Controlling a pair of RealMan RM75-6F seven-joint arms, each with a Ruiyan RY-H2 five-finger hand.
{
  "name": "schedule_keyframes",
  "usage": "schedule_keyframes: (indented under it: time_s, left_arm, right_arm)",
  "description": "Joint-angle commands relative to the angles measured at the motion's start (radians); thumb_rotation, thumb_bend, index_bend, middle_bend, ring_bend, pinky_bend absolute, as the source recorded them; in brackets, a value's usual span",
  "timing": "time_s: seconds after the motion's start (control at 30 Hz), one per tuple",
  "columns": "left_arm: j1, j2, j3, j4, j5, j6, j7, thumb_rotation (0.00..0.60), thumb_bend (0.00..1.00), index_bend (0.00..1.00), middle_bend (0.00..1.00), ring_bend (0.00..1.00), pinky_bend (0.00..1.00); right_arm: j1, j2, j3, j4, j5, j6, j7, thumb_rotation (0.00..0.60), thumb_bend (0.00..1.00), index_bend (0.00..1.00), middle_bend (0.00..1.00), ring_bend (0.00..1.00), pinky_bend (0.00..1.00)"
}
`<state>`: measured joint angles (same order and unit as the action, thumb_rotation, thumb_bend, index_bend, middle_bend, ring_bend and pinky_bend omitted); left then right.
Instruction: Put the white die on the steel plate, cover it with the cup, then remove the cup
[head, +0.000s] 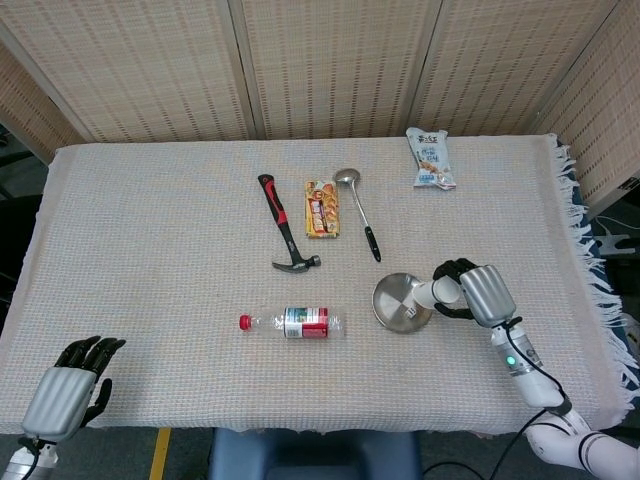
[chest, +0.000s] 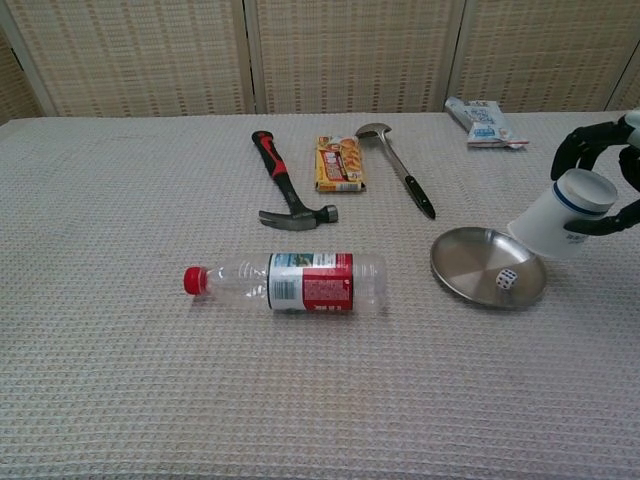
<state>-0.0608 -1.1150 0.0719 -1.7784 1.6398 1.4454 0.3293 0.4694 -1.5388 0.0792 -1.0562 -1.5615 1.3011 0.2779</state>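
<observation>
At the near left corner of the cloth-covered table, the left hand is seen resting with its dark fingers loosely apart and nothing held in it. Further right, a clear plastic bottle with a red cap and red label is laid on its side, cap pointing left. Behind it a red-and-black-handled claw hammer is found, and just beside that an orange snack packet, then a steel ladle with a black handle. The round steel plate is placed to the right of the bottle, and the small white die is seen lying inside it, toward its near right part. A white paper cup with a blue band is gripped by the right hand; it is held tilted, mouth turned down and left, over the plate's right rim and apart from the die. At the far right edge a white and blue snack bag is laid flat.
</observation>
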Motion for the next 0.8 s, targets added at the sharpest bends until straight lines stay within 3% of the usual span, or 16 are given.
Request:
schedule_keyframes:
  time_s: [0.03, 0.53, 0.8]
  left_arm:
    - [0.0, 0.001, 0.0, -0.001, 0.001, 0.002, -0.001, 0.6, 0.58, 0.16, 0.17, 0.13, 0.18]
    - [0.0, 0.005, 0.0, -0.001, 0.002, 0.004, -0.01, 0.6, 0.58, 0.16, 0.17, 0.13, 0.18]
    - [0.002, 0.006, 0.0, -0.005, 0.003, 0.008, -0.009, 0.6, 0.58, 0.16, 0.17, 0.13, 0.18]
  right_arm:
    - [0.016, 0.007, 0.004, -0.032, 0.005, -0.029, 0.008, 0.6, 0.08, 0.53, 0.49, 0.41, 0.76]
    - [0.04, -0.013, -0.017, -0.031, 0.02, -0.118, 0.078, 0.6, 0.08, 0.53, 0.49, 0.41, 0.77]
    - [0.05, -0.063, -0.034, 0.04, 0.021, -0.156, 0.069, 0.6, 0.08, 0.53, 0.5, 0.42, 0.77]
